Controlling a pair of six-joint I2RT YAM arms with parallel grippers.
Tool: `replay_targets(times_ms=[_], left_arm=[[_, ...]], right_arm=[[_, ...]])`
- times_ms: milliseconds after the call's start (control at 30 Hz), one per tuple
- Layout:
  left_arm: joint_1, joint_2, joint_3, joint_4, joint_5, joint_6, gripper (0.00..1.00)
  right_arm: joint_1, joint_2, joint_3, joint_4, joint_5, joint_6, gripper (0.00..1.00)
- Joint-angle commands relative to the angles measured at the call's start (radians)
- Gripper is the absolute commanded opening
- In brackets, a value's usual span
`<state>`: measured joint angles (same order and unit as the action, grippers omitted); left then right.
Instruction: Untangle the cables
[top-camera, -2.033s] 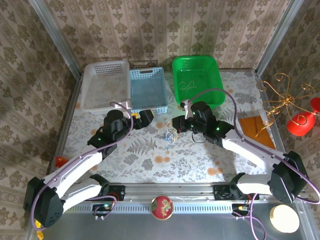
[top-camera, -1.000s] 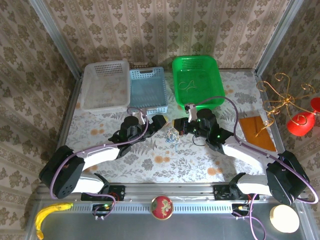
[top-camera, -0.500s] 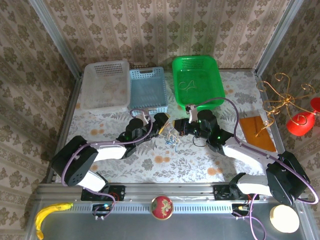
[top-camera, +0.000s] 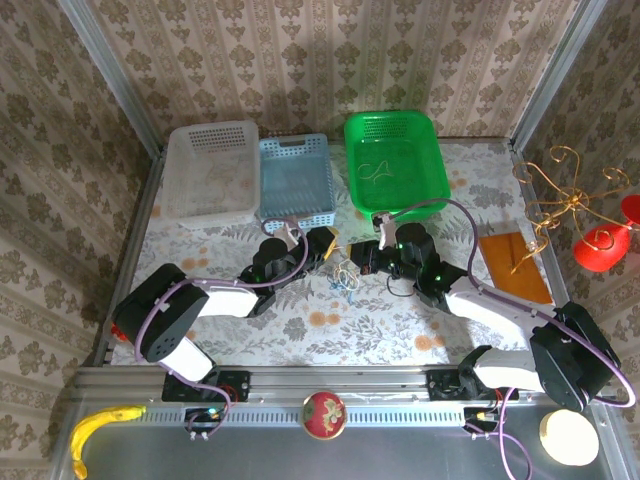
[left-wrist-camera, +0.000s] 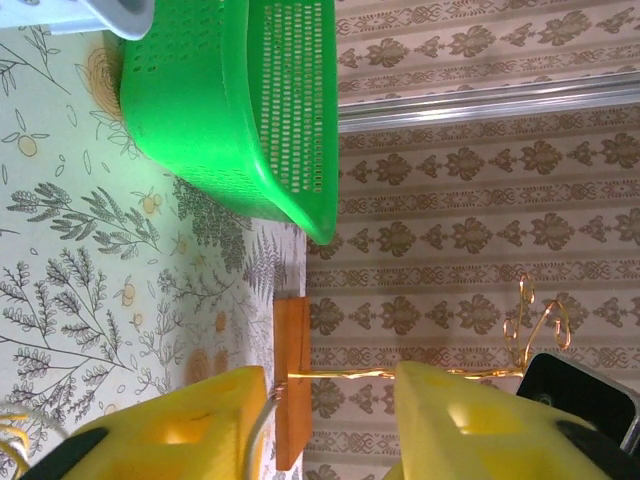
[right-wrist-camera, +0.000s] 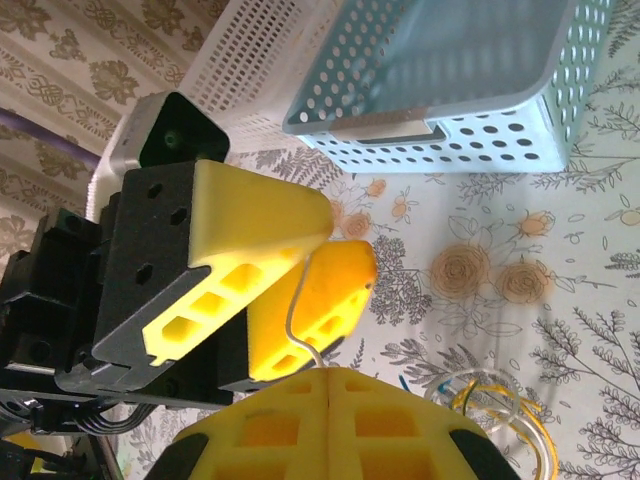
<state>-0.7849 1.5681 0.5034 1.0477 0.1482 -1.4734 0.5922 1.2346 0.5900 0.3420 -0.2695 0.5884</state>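
- On the near metal rail, a red ball (top-camera: 323, 414) sits at 6 o'clock, a banana (top-camera: 100, 425) at 7 o'clock and a white disc (top-camera: 568, 437) at 5 o'clock
- The cables (top-camera: 345, 274) (right-wrist-camera: 500, 412) lie in a small yellow and blue bunch at the centre of the flowered table (top-camera: 330, 342), just on the near side of both grippers
- The left gripper (top-camera: 327, 242) (left-wrist-camera: 332, 376) (right-wrist-camera: 340, 245) points in from 9 o'clock, with its tips at about 11 o'clock of the bunch
- In the left wrist view its yellow fingers (left-wrist-camera: 190, 425) stand apart with a clear gap; a pale wire (left-wrist-camera: 262, 418) (right-wrist-camera: 296, 300) runs up close beside one finger and is not pinched
- The right gripper (top-camera: 357, 254) (right-wrist-camera: 330, 376) points in from 3 o'clock, with its tips at about 1 o'clock of the bunch and close to the left gripper's
- Its jaws are pressed together, and the pale wire enters the seam between them, so they are clamped on that wire
- From there the wire rises to the space between the left gripper's fingers
- An orange block (top-camera: 512, 262) lies flat at 3 o'clock near the table's edge
- A gold wire stand (top-camera: 560, 195) with red ornaments (top-camera: 600, 248) stands past that edge at 2 o'clock
- Along the far side stand a white basket (top-camera: 178, 200) at 10 o'clock, a blue basket (top-camera: 297, 208) at 11 o'clock and a green basket (top-camera: 430, 185) at 12 to 1 o'clock
- A loose cable (top-camera: 375, 170), thin and pale, lies curled inside the green basket
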Motion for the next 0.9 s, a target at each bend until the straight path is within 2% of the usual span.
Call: replay_targets(times_ms=[0, 233, 400, 433, 500, 567, 700, 867], left_arm=[[0.002, -0.024, 0.004, 0.021, -0.013, 0.022, 0.35], [0.006, -0.052, 0.024, -0.031, -0.006, 0.06, 0.23], [0.012, -0.073, 0.051, -0.081, 0.022, 0.112, 0.05], [0.015, -0.079, 0.058, -0.097, 0.03, 0.129, 0.02], [0.02, -0.102, 0.08, -0.155, 0.057, 0.182, 0.0], [0.025, -0.124, 0.105, -0.215, 0.09, 0.234, 0.0], [0.03, -0.168, 0.161, -0.346, 0.153, 0.341, 0.0], [0.03, -0.216, 0.232, -0.504, 0.205, 0.463, 0.0]], right_arm=[[-0.008, -0.021, -0.019, 0.041, 0.015, 0.02, 0.0], [-0.009, -0.017, -0.022, 0.042, 0.007, 0.02, 0.0], [-0.011, -0.015, -0.024, 0.035, -0.004, 0.019, 0.0], [-0.012, -0.016, -0.021, 0.024, -0.008, 0.012, 0.08], [-0.018, -0.032, -0.01, -0.024, -0.001, -0.013, 0.38], [-0.028, -0.056, -0.003, -0.058, 0.003, -0.035, 0.5], [-0.044, -0.095, 0.026, -0.143, -0.007, -0.11, 0.63], [-0.049, -0.092, 0.069, -0.205, -0.052, -0.212, 0.67]])
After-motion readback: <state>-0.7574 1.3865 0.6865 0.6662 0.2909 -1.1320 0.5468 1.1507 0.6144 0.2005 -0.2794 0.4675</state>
